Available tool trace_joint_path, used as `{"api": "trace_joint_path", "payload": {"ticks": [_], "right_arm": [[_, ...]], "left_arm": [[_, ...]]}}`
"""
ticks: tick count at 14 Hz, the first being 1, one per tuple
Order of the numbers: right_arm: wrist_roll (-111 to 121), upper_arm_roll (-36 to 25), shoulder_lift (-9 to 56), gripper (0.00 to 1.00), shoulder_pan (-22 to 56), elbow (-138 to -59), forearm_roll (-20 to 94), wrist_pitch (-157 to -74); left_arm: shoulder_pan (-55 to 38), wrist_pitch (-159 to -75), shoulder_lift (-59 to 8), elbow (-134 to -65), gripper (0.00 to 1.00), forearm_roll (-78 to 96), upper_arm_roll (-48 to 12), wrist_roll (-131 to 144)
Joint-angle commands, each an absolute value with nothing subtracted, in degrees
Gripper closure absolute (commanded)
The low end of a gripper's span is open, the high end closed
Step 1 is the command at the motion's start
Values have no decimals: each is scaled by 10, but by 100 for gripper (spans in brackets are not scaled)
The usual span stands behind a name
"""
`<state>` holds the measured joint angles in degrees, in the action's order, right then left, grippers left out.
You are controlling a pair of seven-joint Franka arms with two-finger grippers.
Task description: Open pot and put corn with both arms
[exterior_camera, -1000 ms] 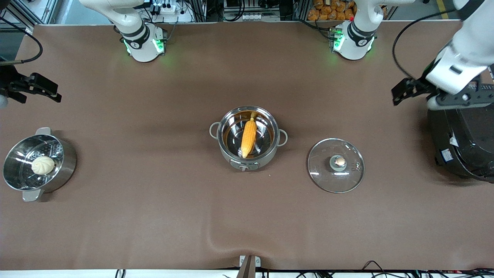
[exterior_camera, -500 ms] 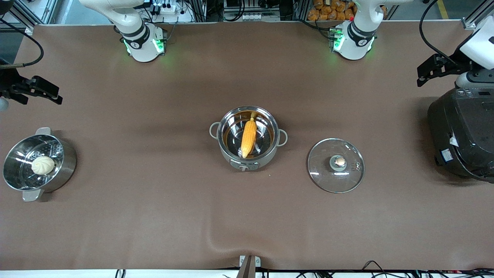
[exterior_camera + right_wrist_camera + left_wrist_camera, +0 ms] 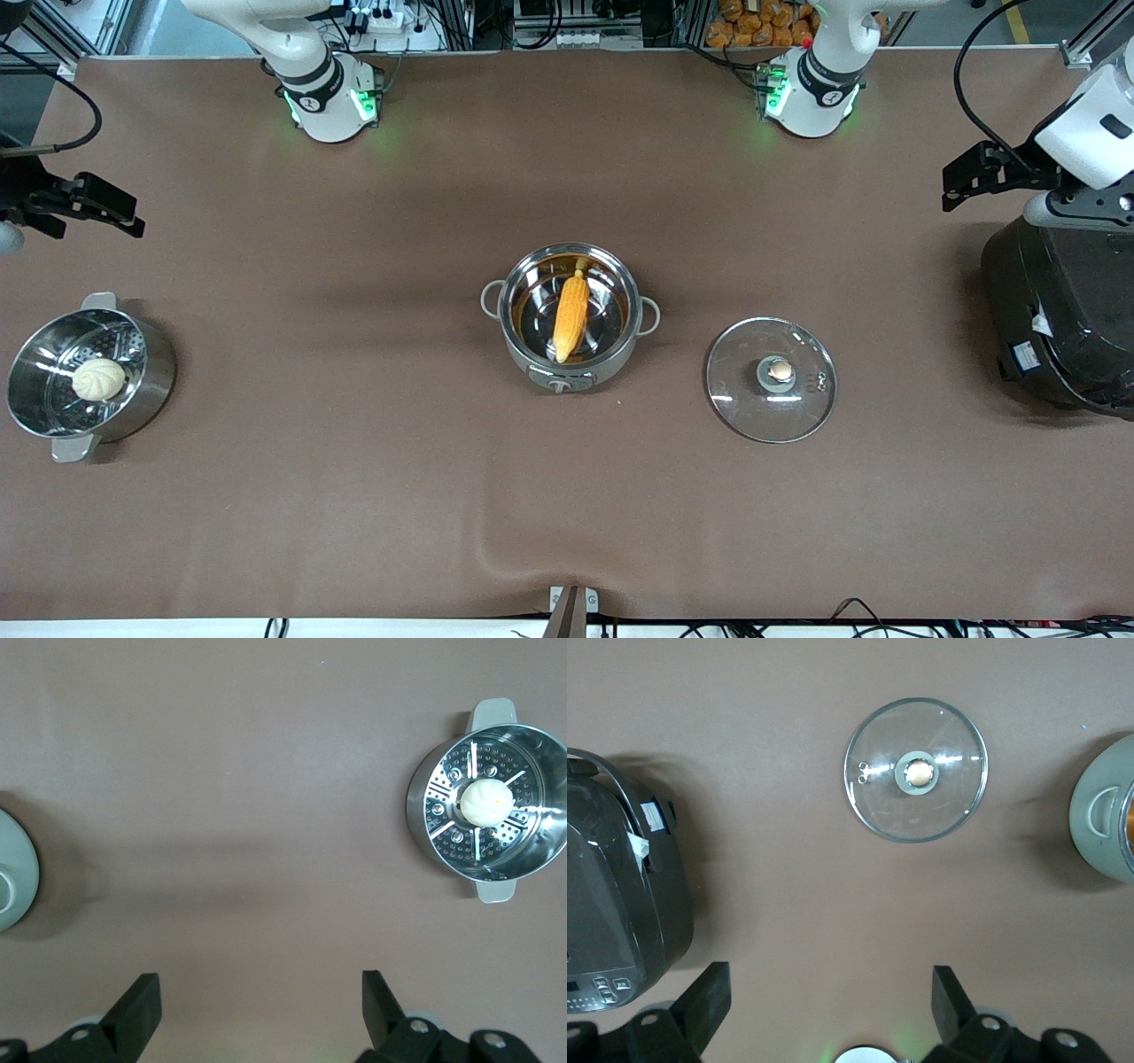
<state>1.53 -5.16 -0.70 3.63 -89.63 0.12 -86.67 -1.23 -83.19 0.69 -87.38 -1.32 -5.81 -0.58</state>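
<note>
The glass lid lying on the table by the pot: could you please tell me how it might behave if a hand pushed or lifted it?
The glass lid lies flat, knob up, so it would probably slide rather than roll or tip. Its clear glass looks smooth and breakable, so a rim grasp may slip. The raised knob seems the safest hold; both hands are away from it.

No readable text anywhere; the white labels on the black cooker [image 3: 1054, 328] are too small to make out.
</note>
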Motion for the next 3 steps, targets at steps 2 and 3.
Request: {"api": "trace_joint_path", "payload": {"ticks": [2,3], "right_arm": [[22,-44,-19,0,24,-907,-2,-866],[22,-44,-18,0,25,-908,-2,-867]], "left_arm": [[-10,-817,2,-858,0,-3,-64,-21],[-10,-817,2,-858,0,-2,-67,-20]]}}
